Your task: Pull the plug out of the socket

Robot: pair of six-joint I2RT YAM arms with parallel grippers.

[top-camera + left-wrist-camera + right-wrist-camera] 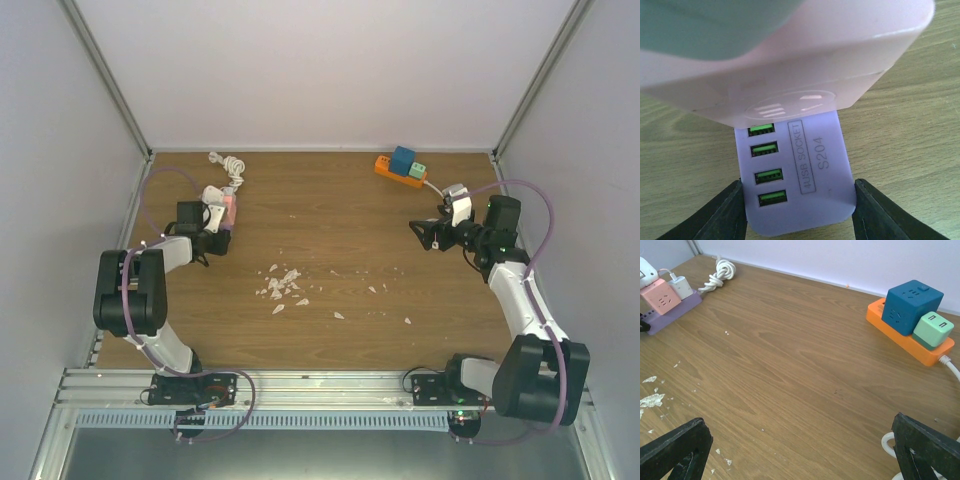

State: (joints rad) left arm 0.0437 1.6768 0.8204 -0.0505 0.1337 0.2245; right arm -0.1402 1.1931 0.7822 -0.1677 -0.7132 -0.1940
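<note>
I have the left gripper [799, 210] at the end of the purple socket strip [812, 165], which lies flat on the table [790, 370] at the far left. One finger stands against each long edge of the strip; I cannot tell whether they press it or only touch it. The pink cube plug [805, 60] sits on the strip just above them, and I take that as the thing to pull. The right gripper [800, 445] hangs with its fingers spread wide and nothing between them, well apart from that strip and near the orange strip [875, 315].

To do this well, I want the left fingers square and firm on the strip's edges, pinning it down while the plug is drawn straight up. A slanted pull would likely tip the strip or jam the pins. I judge the right arm must cross the table for the cube.

There are no real containers here. The strip's four USB ports [767, 176] show empty, and a white adapter [680, 287] stands beside the pink cube. The orange strip carries a blue cube [910, 302] and a green adapter [933, 330]
</note>
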